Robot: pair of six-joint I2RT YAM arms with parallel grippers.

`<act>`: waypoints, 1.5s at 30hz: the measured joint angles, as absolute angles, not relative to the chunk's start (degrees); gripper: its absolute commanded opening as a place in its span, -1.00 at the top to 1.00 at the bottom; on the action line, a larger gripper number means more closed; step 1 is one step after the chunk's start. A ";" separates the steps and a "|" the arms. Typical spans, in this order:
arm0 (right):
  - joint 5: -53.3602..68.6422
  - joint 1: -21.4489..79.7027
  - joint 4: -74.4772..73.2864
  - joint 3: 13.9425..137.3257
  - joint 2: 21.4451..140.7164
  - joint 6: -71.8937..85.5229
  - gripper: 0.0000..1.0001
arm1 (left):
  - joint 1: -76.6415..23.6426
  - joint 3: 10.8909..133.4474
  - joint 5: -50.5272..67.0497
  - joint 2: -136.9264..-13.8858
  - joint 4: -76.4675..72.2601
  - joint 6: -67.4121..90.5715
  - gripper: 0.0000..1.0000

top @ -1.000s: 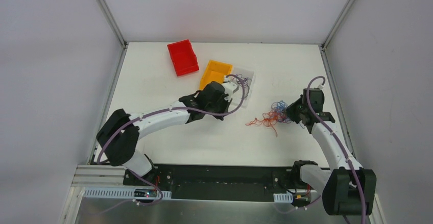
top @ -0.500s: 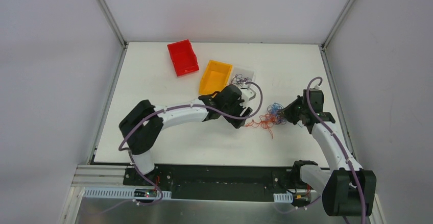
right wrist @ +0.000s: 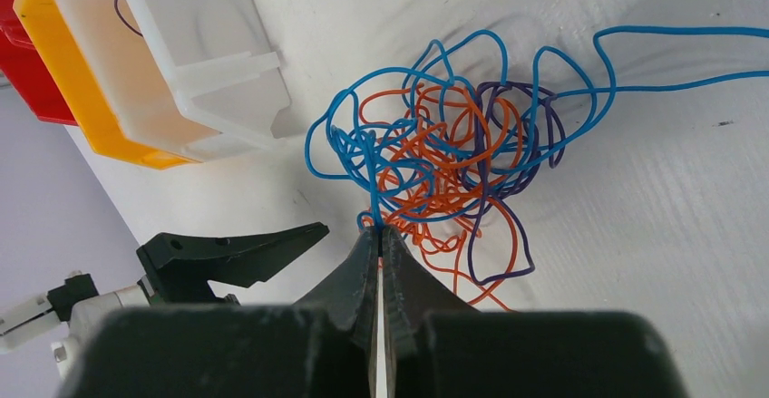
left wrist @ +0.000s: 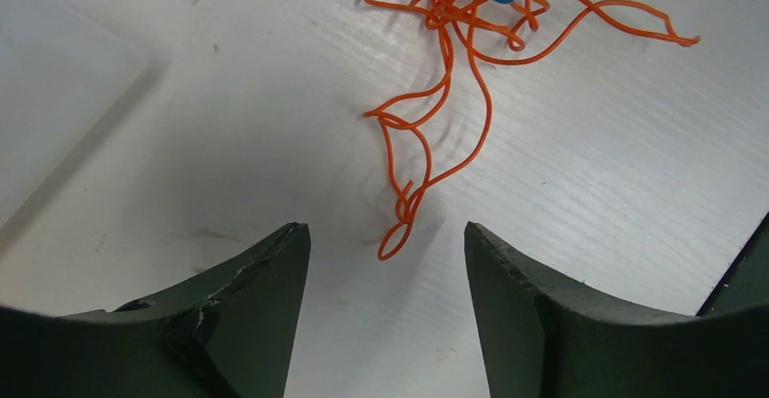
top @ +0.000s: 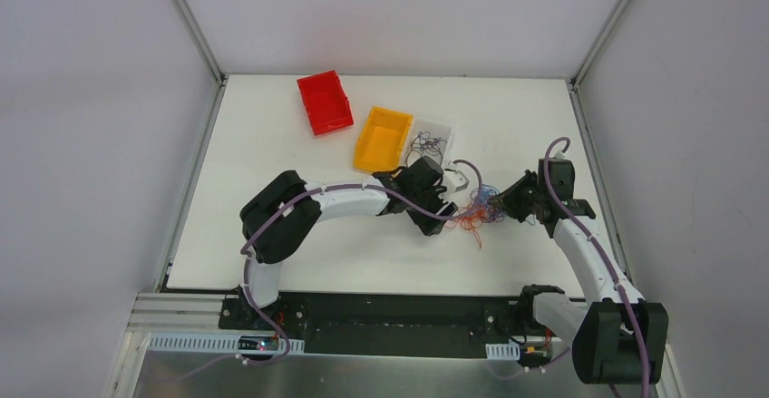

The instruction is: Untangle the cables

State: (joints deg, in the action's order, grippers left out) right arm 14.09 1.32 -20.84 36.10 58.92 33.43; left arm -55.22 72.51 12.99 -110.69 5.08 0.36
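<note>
Left arm swung right, away from white bin (top: pixel 430 141); left tool (top: pixel 448 211) now at tangle's edge, jaws sprung apart.

Top view: cables (top: pixel 479 208) bunched mid-desk (top: pixel 272 162), sandwiched between both tools; right tool (top: pixel 505 205) on far side.

Left wrist: left tool empty, jaws wide, straddling loose orange tail (left wrist: pixel 491 99) flat on desk. Best pick point, I judge. Wire hair-thin, light, springy, likely slippery.

Right wrist: right tool clenched on blue strand (right wrist: pixel 372 203) at knot's rim. Blue, orange and dark loops interlock, a detail too small to read from the top view.
</note>
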 measured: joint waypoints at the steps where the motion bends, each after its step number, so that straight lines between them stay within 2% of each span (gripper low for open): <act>1: 14.20 1.32 -20.84 36.10 58.92 33.41 1.00 | -55.46 72.69 13.45 -110.85 5.08 0.14 -0.24; 5: 14.31 1.32 -20.84 36.12 58.94 33.41 1.00 | -56.34 73.28 13.67 -111.77 5.04 -0.47 -0.03; 9: 14.35 1.32 -20.84 36.12 58.94 33.45 1.00 | -56.69 74.56 12.75 -113.45 4.97 -0.89 0.06; 10: 14.37 1.32 -20.84 36.12 58.94 33.45 1.00 | -56.69 74.78 12.40 -113.69 4.99 -0.91 0.21; 12: 14.37 1.32 -20.84 36.12 58.94 33.47 1.00 | -56.71 75.31 11.20 -114.17 4.95 -0.86 0.80; 13: 14.37 1.32 -20.84 36.12 58.94 33.52 1.00 | -56.71 75.53 10.26 -114.39 4.89 -0.93 1.00; 19: 12.88 1.32 -21.32 36.12 58.89 33.98 1.00 | -56.97 75.55 6.24 -114.52 4.47 -0.71 1.00; 23: 9.58 1.26 -22.59 36.12 58.92 34.44 1.00 | -56.99 71.35 3.79 -111.20 3.44 0.27 1.00; 27: 5.85 0.80 -24.16 36.12 59.07 35.07 1.00 | -55.24 64.27 2.50 -102.89 5.43 2.66 1.00; 35: 0.80 -2.61 -25.58 36.12 59.42 35.70 1.00 | -43.09 56.55 0.36 -82.56 9.85 10.04 1.00; 45: -3.01 -5.58 -27.07 36.12 56.07 36.07 1.00 | -38.79 52.23 -5.61 -70.02 17.28 15.94 1.00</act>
